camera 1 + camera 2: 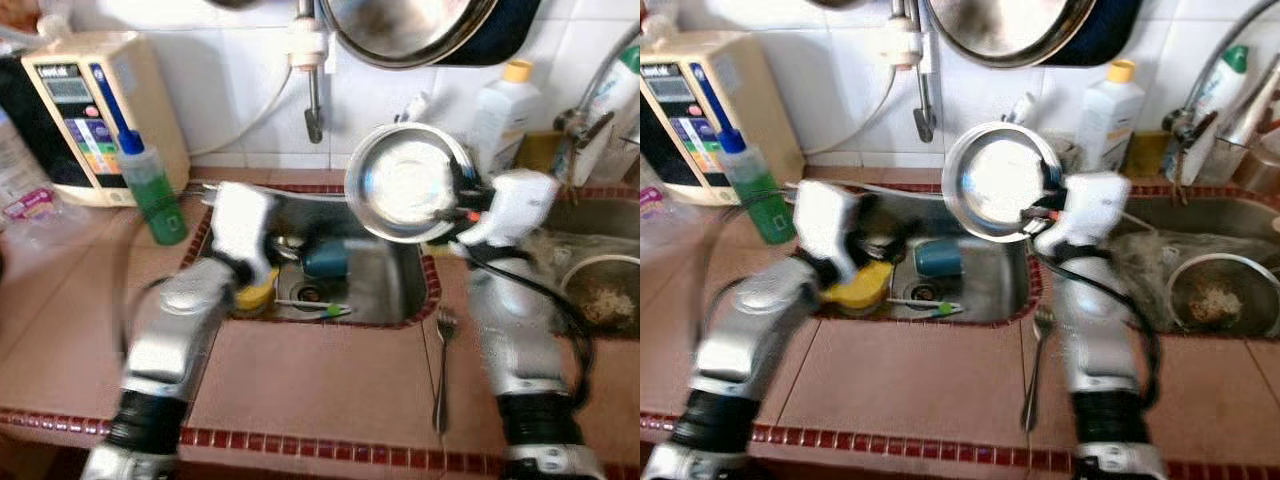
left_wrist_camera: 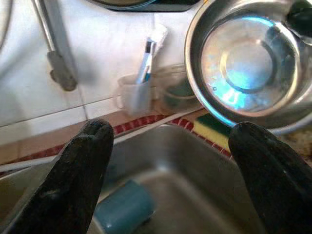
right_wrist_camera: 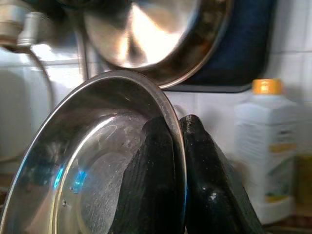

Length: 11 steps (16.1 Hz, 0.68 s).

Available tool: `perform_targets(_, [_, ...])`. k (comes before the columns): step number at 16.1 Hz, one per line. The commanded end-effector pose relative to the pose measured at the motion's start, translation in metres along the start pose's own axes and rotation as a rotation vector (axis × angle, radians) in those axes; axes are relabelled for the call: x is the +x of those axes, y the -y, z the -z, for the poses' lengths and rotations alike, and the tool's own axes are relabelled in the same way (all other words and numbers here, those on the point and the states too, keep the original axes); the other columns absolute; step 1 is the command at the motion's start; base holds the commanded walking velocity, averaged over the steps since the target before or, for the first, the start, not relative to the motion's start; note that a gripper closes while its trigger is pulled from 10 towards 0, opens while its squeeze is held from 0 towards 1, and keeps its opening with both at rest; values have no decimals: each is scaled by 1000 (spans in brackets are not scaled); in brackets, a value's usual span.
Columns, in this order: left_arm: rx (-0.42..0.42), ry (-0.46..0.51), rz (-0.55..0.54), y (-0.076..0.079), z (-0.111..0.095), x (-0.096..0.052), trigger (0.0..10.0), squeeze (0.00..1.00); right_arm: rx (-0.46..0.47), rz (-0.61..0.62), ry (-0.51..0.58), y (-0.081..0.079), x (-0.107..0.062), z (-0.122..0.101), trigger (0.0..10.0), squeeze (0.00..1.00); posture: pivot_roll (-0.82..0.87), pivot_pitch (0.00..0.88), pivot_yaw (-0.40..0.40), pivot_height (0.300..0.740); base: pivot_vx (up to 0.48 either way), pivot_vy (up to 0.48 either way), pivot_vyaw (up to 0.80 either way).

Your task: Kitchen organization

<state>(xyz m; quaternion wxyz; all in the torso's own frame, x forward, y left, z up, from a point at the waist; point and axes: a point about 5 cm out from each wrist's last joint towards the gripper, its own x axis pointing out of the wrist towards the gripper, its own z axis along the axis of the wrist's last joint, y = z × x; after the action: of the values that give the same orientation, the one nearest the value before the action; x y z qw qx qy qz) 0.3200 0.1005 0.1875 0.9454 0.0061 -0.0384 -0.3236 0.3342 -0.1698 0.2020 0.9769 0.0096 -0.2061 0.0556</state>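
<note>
A shiny steel bowl [image 1: 405,185] hangs tilted on edge above the right side of the small sink [image 1: 390,300]. My right gripper [image 3: 176,161] is shut on its rim, one finger inside and one outside. My left gripper [image 2: 170,161] is open over the left part of the sink, its fingers [image 2: 80,178] spread wide with nothing between them. A teal cup [image 1: 326,260] lies on its side in the sink, beside a yellow item [image 1: 255,295] and a green-tipped utensil [image 1: 312,308].
A fork [image 1: 441,370] lies on the tiled counter right of the sink. A green bottle [image 1: 150,190] and a beige appliance [image 1: 90,115] stand back left. A white bottle [image 1: 503,110] and a second sink holding a bowl of scraps [image 1: 1215,295] are on the right. Pans [image 1: 400,30] hang above.
</note>
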Motion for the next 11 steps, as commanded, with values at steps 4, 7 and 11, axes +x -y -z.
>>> perform_targets(4, [31,-110,-43,-10,4,-7,10000,0,94,9,-112,-2,3,9,10000,0,-183,27,31,740,0,0,0])
perform_targets(7, [20,-124,-35,-5,0,-12,10000,0,159,22,-146,2,0,9,10000,0,-174,80,31,740,0,0,0])
perform_targets(11, [4,-171,1,2,-7,-22,10000,0,261,24,-203,6,-4,10,10000,0,-154,151,29,740,0,0,0])
